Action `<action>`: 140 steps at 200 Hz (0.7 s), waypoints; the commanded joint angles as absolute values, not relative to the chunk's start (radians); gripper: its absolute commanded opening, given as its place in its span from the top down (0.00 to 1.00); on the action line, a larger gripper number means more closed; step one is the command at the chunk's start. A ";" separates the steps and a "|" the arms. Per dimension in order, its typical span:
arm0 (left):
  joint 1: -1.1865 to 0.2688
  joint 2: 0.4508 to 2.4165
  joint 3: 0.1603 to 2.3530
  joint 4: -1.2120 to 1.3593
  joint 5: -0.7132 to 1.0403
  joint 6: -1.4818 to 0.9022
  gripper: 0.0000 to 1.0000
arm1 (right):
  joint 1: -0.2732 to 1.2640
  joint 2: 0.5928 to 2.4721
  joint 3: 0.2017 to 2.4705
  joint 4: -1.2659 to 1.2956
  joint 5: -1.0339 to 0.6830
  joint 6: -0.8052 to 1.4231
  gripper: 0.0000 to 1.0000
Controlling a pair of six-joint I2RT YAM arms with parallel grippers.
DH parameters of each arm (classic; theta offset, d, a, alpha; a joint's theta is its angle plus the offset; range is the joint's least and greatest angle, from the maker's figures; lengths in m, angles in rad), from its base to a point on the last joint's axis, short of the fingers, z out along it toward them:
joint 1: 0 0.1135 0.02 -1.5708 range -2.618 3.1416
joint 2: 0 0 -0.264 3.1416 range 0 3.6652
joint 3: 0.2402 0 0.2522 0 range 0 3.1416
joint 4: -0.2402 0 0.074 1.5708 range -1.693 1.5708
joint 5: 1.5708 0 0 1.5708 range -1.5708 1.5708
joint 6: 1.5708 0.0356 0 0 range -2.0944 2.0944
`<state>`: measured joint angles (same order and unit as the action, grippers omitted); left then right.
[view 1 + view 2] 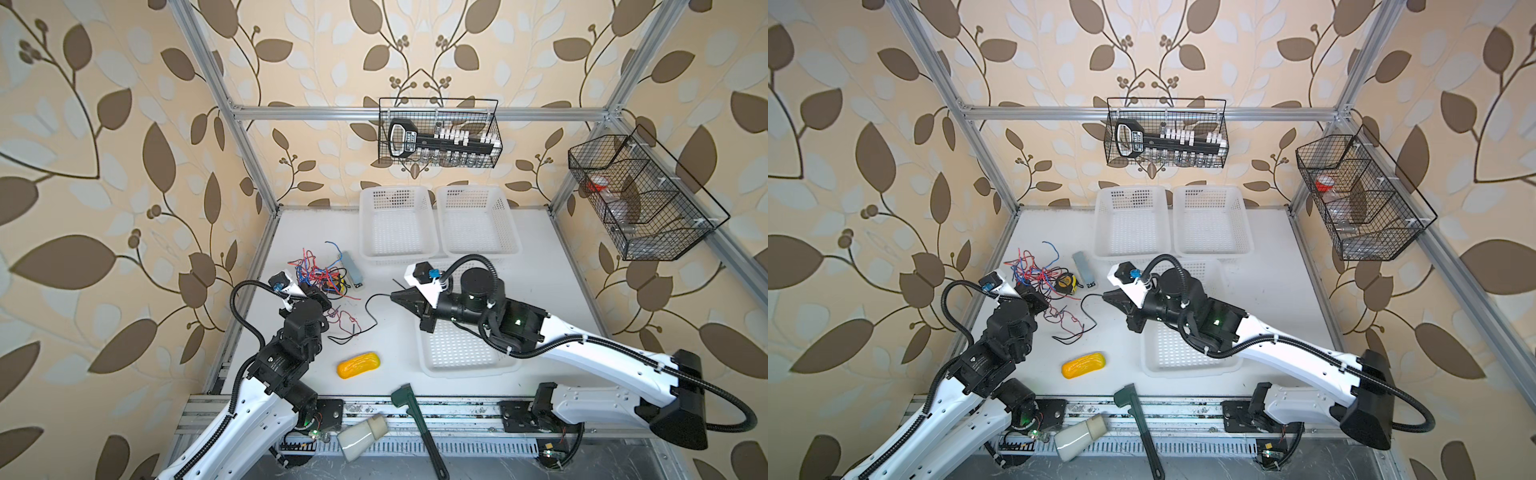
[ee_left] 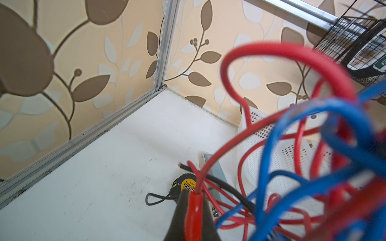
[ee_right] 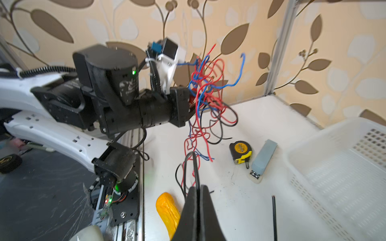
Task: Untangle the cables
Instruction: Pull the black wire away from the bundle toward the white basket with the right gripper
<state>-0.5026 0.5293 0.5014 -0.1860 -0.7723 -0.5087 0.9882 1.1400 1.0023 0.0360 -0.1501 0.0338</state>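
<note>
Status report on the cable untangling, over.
Left gripper shut on a red cable, tangle hanging from it. Right gripper shut on a black cable. Tape measure close beside the tangle.

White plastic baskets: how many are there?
3. The left back basket and the right back basket stand side by side by the far wall; the front basket lies partly under the right arm. None seems hidden.

The cables are coloured red, blue and black; the surface is white. The walls are patterned with brown and pale leaves on beige.
</note>
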 commanded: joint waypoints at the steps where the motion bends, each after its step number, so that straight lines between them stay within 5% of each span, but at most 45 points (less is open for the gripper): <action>1: -0.500 0.539 0.526 -0.161 -0.757 -0.523 1.00 | 0.955 1.034 0.991 0.015 0.003 0.052 1.00; 140: -0.500 0.596 0.532 -0.149 -0.665 -0.535 1.00 | 0.787 0.741 0.993 -0.108 0.381 0.061 1.00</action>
<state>-0.5026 0.5919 0.5014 -0.1982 -0.6785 -0.5095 0.7952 0.7605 1.0149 -0.0731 0.3145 0.0635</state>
